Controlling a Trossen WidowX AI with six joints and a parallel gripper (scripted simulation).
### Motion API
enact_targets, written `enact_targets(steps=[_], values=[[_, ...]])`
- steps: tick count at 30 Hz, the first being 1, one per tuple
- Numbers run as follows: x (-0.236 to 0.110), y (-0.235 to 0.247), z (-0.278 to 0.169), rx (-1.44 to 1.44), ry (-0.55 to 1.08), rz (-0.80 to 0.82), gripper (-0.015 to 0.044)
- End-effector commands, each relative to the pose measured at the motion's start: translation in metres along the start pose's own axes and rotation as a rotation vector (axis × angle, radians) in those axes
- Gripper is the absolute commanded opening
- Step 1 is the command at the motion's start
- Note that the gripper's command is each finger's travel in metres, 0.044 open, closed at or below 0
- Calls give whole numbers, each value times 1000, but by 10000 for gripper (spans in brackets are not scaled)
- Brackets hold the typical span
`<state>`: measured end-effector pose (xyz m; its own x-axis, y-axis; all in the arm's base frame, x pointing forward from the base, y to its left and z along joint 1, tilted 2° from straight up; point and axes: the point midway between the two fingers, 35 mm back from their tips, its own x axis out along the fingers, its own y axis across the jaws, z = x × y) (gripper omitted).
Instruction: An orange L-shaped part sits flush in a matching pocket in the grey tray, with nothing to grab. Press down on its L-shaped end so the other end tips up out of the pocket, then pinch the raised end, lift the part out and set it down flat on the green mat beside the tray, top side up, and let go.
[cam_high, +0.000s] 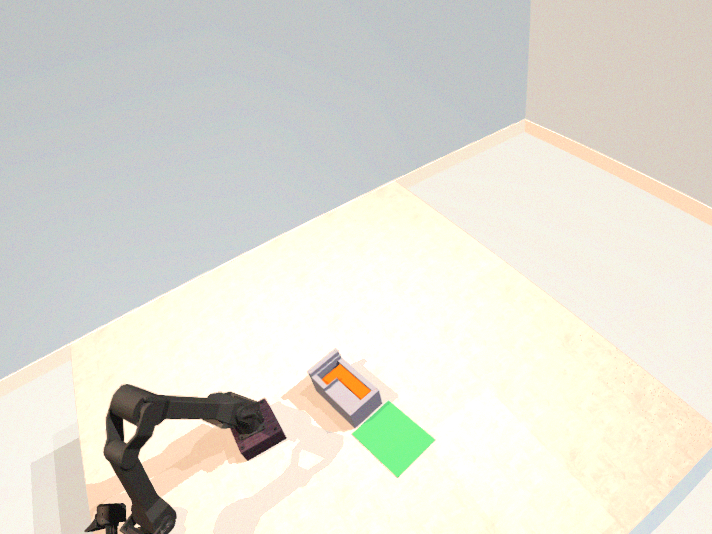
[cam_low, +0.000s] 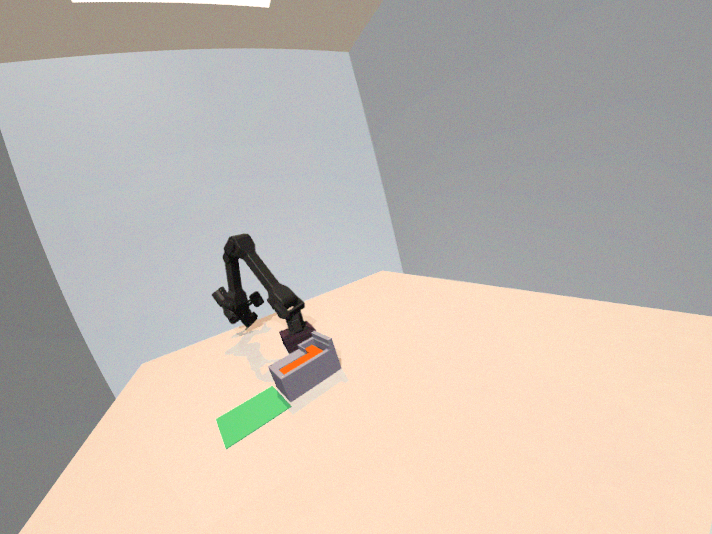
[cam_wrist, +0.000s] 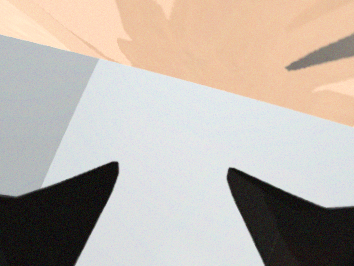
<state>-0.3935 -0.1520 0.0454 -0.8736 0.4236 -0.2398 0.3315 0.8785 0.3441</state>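
Well apart from the grey tray, fingers spread wide, empty, orange part flush inside.

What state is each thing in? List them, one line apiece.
Part: flat in the tray's pocket, not tipped.
Tray: on the table, beside the mat, part inside.
Mat: flat, nothing on it.
Gripper: open, holding nothing, apart from the tray.
Arm: bent, short of the tray.
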Motion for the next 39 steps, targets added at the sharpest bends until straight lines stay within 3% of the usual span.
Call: enact_targets(steps=[1,5,9,21,28,33,39], values=[[-2,-3,0,5,1,-11,374],[-39,-35,-8,62,11,-145,269],[-109,-79,-10,131,-7,-368,180],[-308,-118,23,293,-257,-888,180],[-417,-89,54,284,-452,-1109,180],[-502,-39,90,187,-666,-1257,180],[-559,28,127,86,-890,-1280,180]])
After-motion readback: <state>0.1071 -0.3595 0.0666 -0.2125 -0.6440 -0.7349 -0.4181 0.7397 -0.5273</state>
